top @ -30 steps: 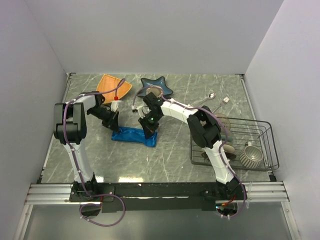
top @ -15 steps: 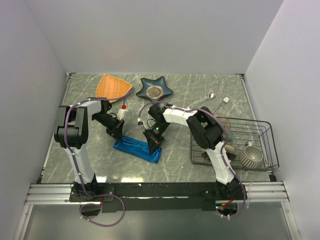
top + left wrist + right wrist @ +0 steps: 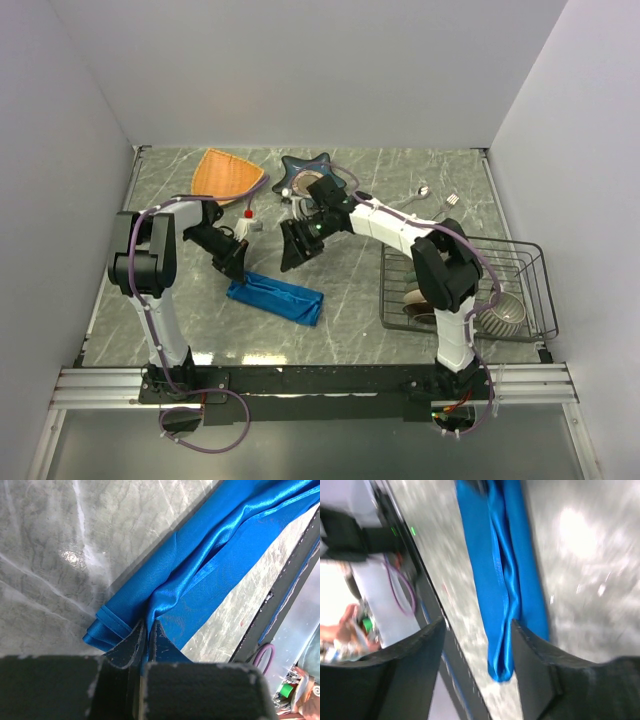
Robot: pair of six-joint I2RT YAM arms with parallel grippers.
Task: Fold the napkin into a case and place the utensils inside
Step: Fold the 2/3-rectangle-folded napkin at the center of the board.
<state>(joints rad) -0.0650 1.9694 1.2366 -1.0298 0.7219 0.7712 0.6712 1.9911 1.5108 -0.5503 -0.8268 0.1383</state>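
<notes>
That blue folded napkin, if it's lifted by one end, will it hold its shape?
Probably not: the napkin shows soft creases and loose stacked layers, so it would likely sag and unfold. Its shiny surface suggests it could slip from a light pinch. It looks thin, so a push would likely bunch it.

My top view looks down from high behind the near edge of the worktop [image 3: 360,190], far enough to hold all of it; the left wrist view sits very close over the napkin [image 3: 210,545], left end effector [image 3: 146,630] at lower centre; the right wrist view, blurred, stands farther off, looking past the right end effector [image 3: 477,625]; all three share the napkin.
</notes>
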